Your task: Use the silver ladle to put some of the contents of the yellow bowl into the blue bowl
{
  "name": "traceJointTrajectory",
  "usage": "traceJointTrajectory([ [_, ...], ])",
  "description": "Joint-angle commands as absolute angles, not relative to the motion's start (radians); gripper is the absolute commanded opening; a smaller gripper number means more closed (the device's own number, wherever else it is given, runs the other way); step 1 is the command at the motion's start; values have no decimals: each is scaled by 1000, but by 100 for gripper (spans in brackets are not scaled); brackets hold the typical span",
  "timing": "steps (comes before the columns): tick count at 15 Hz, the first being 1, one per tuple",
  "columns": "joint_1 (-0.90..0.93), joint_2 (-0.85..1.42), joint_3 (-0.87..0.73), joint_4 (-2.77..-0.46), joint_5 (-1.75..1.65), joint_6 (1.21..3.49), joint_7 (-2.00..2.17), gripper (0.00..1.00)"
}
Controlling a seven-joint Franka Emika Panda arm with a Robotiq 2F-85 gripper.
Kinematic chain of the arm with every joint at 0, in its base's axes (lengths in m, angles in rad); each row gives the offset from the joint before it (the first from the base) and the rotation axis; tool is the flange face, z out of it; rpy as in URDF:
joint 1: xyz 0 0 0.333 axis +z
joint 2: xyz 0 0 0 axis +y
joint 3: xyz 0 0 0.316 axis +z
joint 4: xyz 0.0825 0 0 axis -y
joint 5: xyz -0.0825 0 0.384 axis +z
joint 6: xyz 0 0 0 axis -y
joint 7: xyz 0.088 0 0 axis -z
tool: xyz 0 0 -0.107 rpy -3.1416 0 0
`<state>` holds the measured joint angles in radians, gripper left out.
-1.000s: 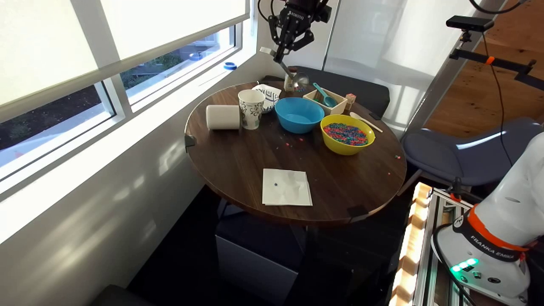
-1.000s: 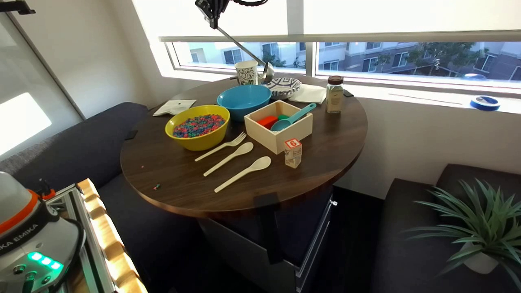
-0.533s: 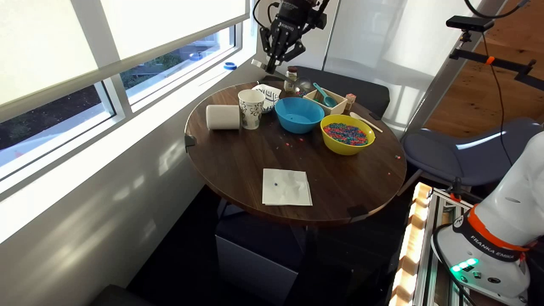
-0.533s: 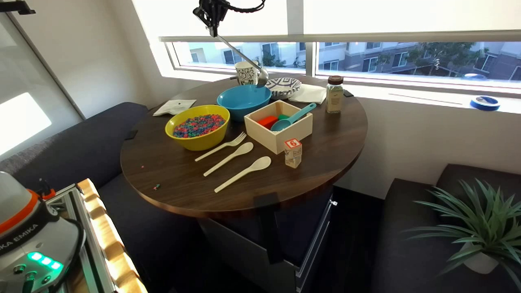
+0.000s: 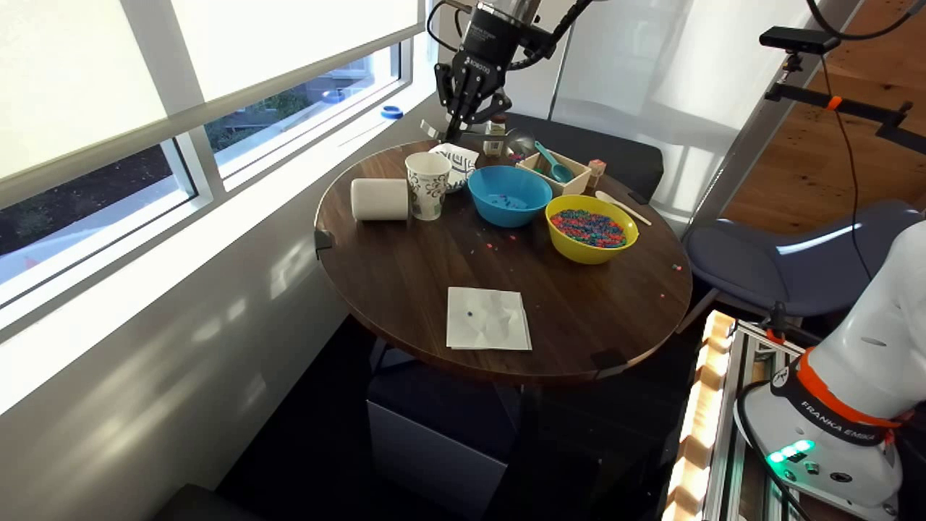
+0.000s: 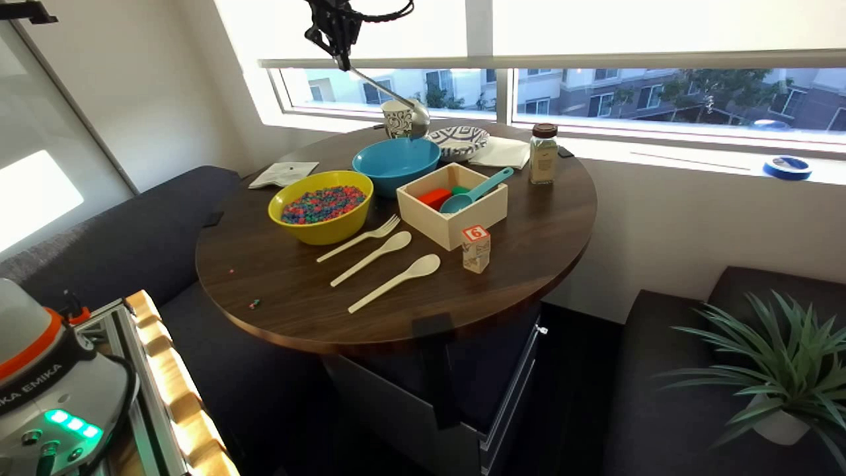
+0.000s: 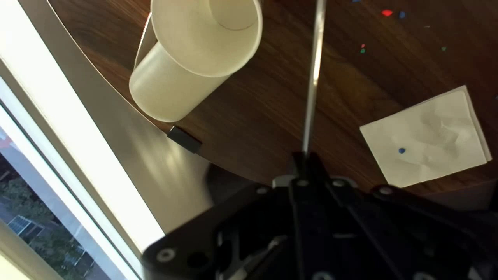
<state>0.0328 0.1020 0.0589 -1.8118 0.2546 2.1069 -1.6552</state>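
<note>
My gripper (image 5: 453,136) is shut on the handle end of the silver ladle (image 5: 486,137), high above the far side of the table. It also shows in an exterior view (image 6: 344,66) and the wrist view (image 7: 305,157). The ladle's scoop (image 6: 419,121) is tilted over the blue bowl (image 6: 395,162), with some coloured pieces at its lip (image 5: 516,156). A few pieces lie inside the blue bowl (image 5: 506,213). The yellow bowl (image 5: 579,250) beside it holds a heap of small red, blue and green pieces (image 5: 589,228). In the wrist view only the ladle handle (image 7: 314,70) shows.
A patterned paper cup (image 5: 428,184) and a white cup on its side (image 5: 380,200) stand near the blue bowl. A wooden box (image 6: 456,208), jar (image 6: 543,155), block stack (image 6: 476,248), patterned plate (image 6: 459,140), utensils (image 6: 394,283) and napkins (image 5: 486,320) are around.
The gripper has come down and the ladle has swung flatter, its scoop tipping over the blue bowl. Several pieces have dropped into the blue bowl, where none showed before.
</note>
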Motion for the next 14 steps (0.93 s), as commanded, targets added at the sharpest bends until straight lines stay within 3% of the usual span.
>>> traceJointTrajectory([
  [1, 50, 46, 71, -1898, 178, 2184, -1573, 1],
  [14, 100, 6, 101, -2081, -209, 2506, -1252, 1],
])
